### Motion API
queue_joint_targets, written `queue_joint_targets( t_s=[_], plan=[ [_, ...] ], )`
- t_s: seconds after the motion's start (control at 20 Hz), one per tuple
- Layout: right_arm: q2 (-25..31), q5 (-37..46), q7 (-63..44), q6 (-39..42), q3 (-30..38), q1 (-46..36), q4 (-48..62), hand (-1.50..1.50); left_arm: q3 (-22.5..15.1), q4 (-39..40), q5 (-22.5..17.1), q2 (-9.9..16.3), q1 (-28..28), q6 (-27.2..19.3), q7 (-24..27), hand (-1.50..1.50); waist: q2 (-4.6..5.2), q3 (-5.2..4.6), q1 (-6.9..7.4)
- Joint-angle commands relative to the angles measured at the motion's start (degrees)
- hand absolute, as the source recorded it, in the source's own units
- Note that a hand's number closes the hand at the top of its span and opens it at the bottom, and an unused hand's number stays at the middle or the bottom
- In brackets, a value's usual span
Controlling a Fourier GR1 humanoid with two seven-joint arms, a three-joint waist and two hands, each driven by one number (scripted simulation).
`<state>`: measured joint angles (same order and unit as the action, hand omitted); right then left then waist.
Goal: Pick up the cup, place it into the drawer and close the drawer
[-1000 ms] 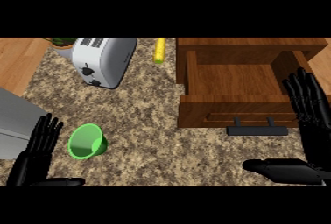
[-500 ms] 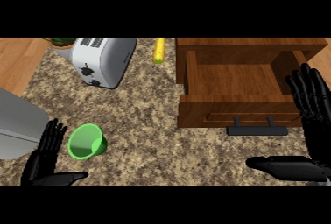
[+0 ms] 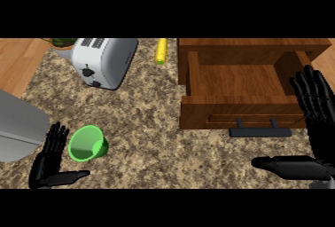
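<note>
1. Left hand (image 3: 47,162): at the view's lower left, fingers straight and close together pointing up the counter, thumb stretched out sideways toward the right; it grips nothing.
2. Cup (image 3: 88,143): green, standing upright with the mouth facing up, just beside the fingers on their right. Whether fingers and rim touch cannot be told.
3. Grey rounded object (image 3: 18,128): just to the left of the left hand, cut off by the view's left edge.
4. Toaster (image 3: 103,60): silver, well beyond the left hand, up and slightly right of the cup; a potted plant (image 3: 61,43) shows behind its left corner.
5. Right hand (image 3: 319,128): at the view's right edge, fingers straight and slightly spread, thumb extended to the left at the bottom; it holds nothing.
6. Drawer (image 3: 239,92): wooden, pulled open, directly left of the right hand's fingers, its interior showing nothing inside; the fingertips overlap its right wall in the view.
7. Drawer handle (image 3: 259,131): a dark bar on the drawer front, left of the right palm and above the thumb.
8. Yellow object (image 3: 161,50): long and thin, beyond the drawer's left corner, between toaster and drawer.
9. Counter (image 3: 170,150): speckled stone, beneath both hands.
</note>
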<state>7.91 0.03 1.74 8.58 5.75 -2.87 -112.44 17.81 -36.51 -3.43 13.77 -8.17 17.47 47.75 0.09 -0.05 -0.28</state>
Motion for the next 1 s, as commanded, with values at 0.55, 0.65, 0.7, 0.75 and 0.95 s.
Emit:
queue_joint_targets(
  t_s=[0.55, 0.65, 0.7, 0.75, 0.95],
  plan=[
    [-1.13, 1.37, 4.09, 0.99, -0.48, 0.31, 3.29, -1.50, -0.27, 20.98, 3.55, 1.17, -9.90, -0.43, 15.45, -1.50, 0.19, -0.06, -0.28],
    [-0.57, 0.58, -2.13, 0.32, -0.82, -2.35, -0.20, -1.50, 0.07, 23.16, 3.66, 0.18, -12.21, -1.67, 15.56, -1.50, 0.26, -0.13, -0.62],
    [2.16, -2.65, -2.71, 1.76, 3.46, -4.00, 0.79, -1.50, -0.15, 22.69, 3.64, 2.39, -10.97, 1.87, 15.75, -1.50, 0.23, -0.11, -0.50],
    [0.90, -1.80, -2.28, 1.81, 1.14, -2.79, -0.21, -1.50, 0.39, 24.15, 3.64, 1.96, -13.54, -0.28, 15.13, -1.50, 0.35, -0.17, -0.92],
    [0.24, -1.53, -0.73, 2.47, 0.85, 1.21, -1.47, -1.50, -0.23, 21.76, 2.81, -0.01, -12.06, 0.46, 14.11, -1.50, 0.04, -0.04, -0.37]
  ],
)
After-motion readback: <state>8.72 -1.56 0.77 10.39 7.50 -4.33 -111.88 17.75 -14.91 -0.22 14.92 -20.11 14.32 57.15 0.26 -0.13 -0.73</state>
